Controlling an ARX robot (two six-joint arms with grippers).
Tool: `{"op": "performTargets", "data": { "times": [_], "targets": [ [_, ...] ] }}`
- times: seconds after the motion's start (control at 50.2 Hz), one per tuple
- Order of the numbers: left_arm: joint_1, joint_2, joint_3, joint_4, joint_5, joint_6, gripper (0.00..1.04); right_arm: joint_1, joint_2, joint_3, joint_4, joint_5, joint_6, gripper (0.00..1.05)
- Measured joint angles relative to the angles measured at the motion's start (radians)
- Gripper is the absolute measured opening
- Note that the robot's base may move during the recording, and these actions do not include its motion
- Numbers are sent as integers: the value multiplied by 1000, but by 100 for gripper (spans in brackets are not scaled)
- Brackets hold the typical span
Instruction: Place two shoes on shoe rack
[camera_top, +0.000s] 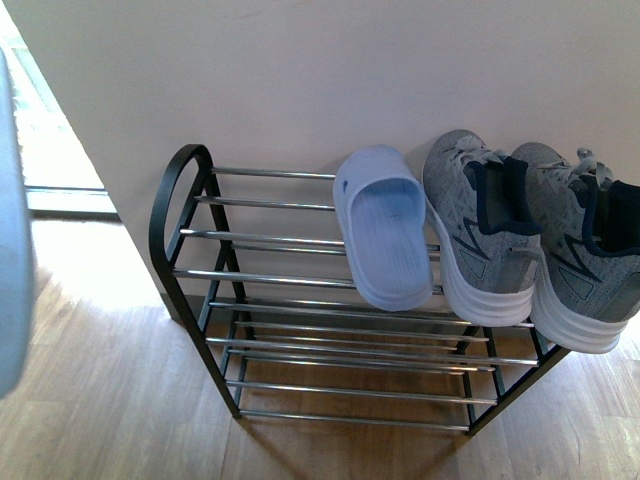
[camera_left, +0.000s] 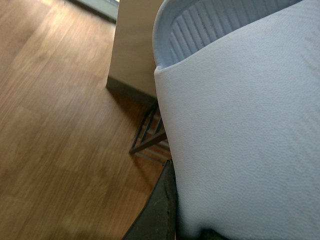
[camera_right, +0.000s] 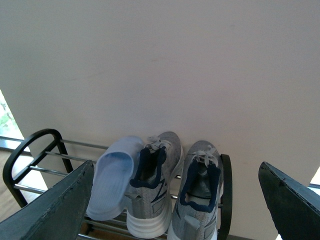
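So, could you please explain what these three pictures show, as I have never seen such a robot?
It is a robot with two arms, each ending in a gripper. The front view comes from a camera on its body. It shows a shoe rack against a wall, with two grey shoes and a pale blue slipper on its top shelf. The other two cameras sit on the wrists. The right wrist view looks roughly level at the same rack between the open right gripper's dark fingers. The left wrist view is mostly filled by a second pale slipper close to the lens, probably held, though the left gripper cannot be seen clearly.
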Motion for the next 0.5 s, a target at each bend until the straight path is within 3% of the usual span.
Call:
{"op": "performTargets", "data": {
  "times": [0.239, 0.498],
  "targets": [
    [-34, 388, 141, 39, 55, 110, 2, 0, 0, 0, 0, 0, 0, 96],
    [-71, 546, 310, -29, 79, 206, 2, 0, 0, 0, 0, 0, 0, 96]
  ]
}}
